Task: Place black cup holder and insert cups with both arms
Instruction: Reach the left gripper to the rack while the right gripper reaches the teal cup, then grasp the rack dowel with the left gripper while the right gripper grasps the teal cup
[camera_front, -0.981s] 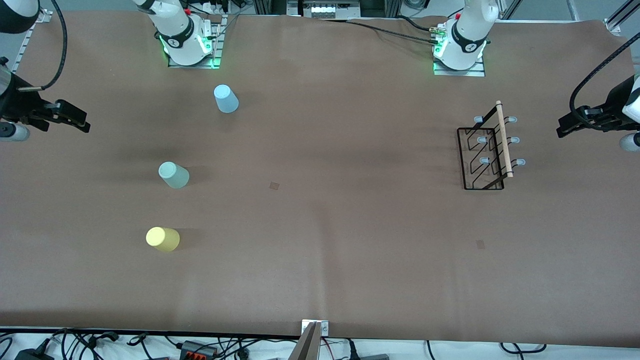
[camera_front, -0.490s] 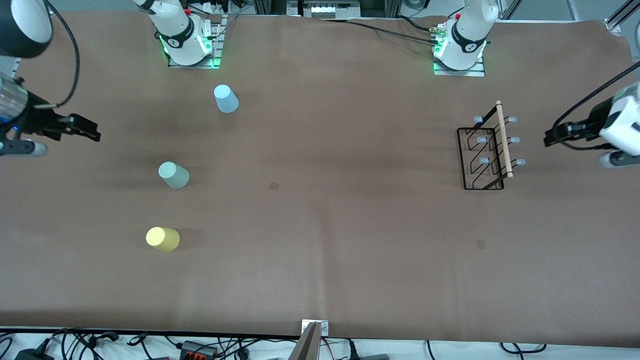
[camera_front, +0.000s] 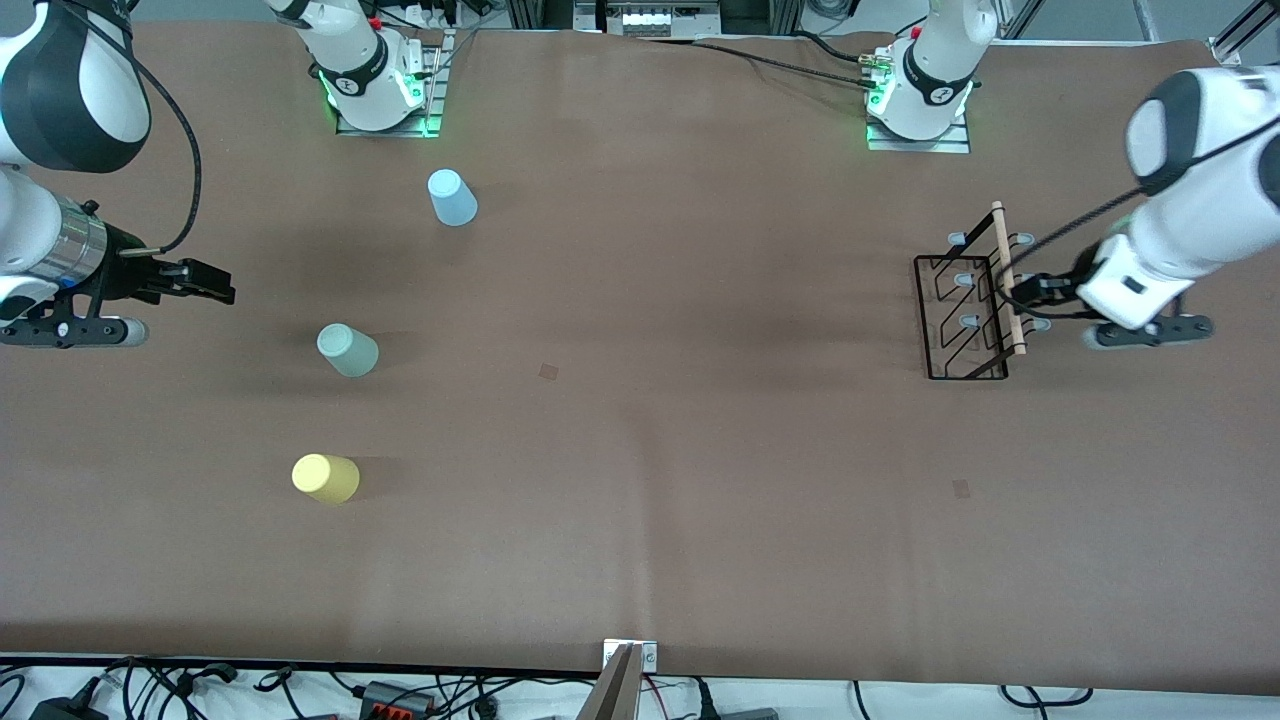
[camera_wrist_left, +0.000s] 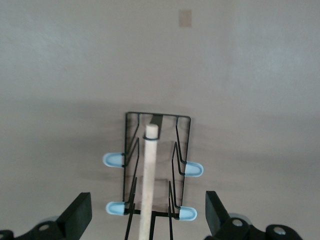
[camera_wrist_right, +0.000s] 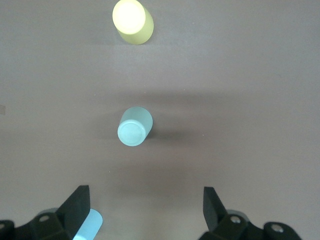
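The table (camera_front: 640, 450) is evenly lit from above, without glare. Soft shadows are cast by each cup toward the left arm's end, as beside the mint cup (camera_front: 348, 350). Green glow is seen at both arm bases. The left wrist view is washed out and pale, and the rack (camera_wrist_left: 156, 170) is slightly blurred there. The right wrist view is dimmer.

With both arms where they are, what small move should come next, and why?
Probably lower the open left gripper onto the wooden rod of the black cup holder: its fingers already straddle it. The open right gripper hangs near the mint cup.
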